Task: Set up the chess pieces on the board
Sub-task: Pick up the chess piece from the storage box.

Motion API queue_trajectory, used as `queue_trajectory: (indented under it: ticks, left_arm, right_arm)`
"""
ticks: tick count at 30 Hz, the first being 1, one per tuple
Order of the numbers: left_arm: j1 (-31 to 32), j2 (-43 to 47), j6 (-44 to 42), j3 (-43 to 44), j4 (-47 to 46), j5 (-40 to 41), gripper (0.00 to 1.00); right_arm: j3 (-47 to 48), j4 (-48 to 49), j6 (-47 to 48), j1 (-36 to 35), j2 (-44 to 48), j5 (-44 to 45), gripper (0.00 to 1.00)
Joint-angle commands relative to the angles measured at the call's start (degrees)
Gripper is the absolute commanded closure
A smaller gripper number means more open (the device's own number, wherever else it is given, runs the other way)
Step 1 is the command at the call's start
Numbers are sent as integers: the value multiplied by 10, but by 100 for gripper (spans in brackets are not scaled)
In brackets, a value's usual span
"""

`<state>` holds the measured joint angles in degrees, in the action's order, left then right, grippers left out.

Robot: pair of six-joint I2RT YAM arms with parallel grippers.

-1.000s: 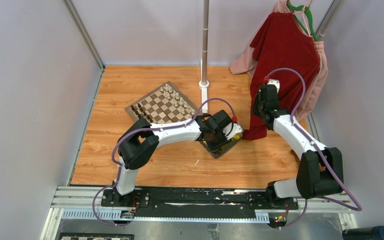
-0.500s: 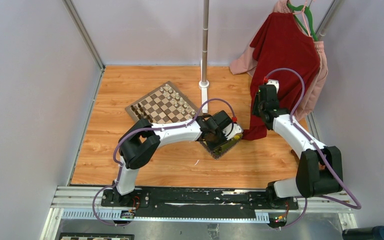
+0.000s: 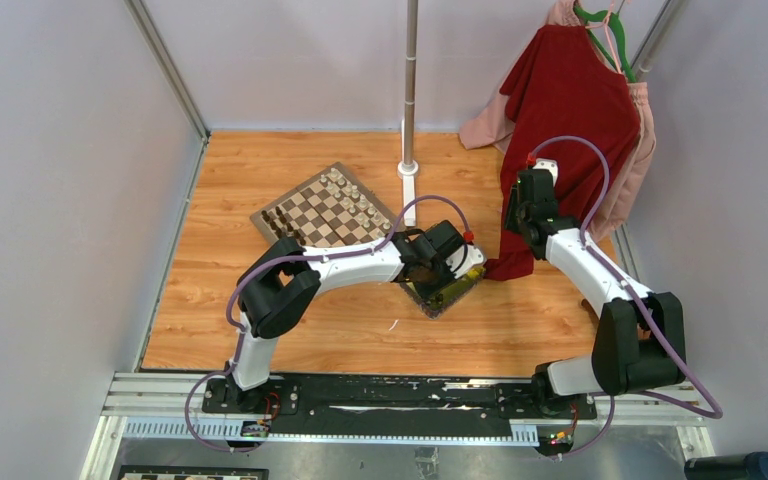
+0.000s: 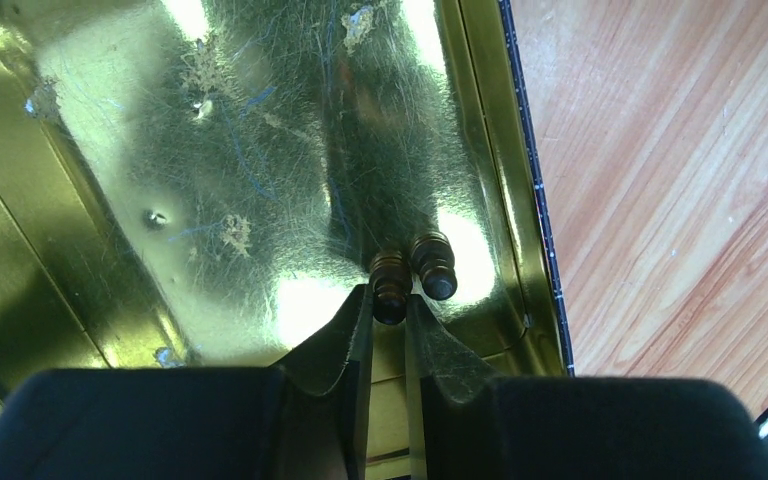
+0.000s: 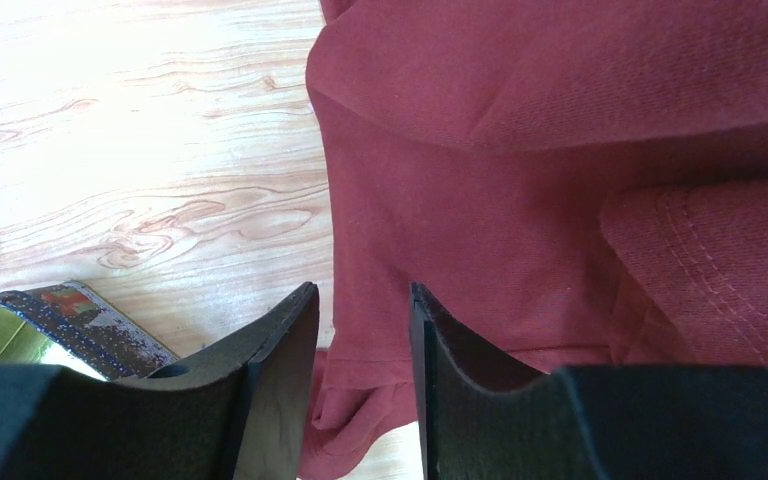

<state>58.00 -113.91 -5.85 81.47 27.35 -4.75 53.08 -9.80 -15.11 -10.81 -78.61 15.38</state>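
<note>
Left wrist view shows the left gripper (image 4: 388, 297) clamped, apparently in contact, on one dark chess piece (image 4: 391, 270) lying in the yellow tray (image 4: 110, 150) beside a second piece (image 4: 433, 265); light, rigid, smooth and roll-prone, it suits a mid-body grasp, while the right gripper (image 5: 362, 300) stands apart, empty.

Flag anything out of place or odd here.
A red garment hangs down onto the table, its hem bunched beside the open right gripper, unrelated to chess. The board lies turned diagonally to the table edges.
</note>
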Motion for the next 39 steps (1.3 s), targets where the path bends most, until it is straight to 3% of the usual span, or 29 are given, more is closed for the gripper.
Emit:
queue_trajectory:
  ticks: [1, 11, 39]
  left_arm:
    - [6, 4, 8, 7, -14, 5, 86]
    - [6, 10, 13, 1, -16, 14, 100]
    - [6, 37, 7, 32, 3, 82, 100]
  right_arm:
    - [10, 7, 1, 9, 5, -4, 58]
    - [3, 10, -2, 9, 10, -4, 58]
    - [10, 8, -2, 9, 0, -4, 58]
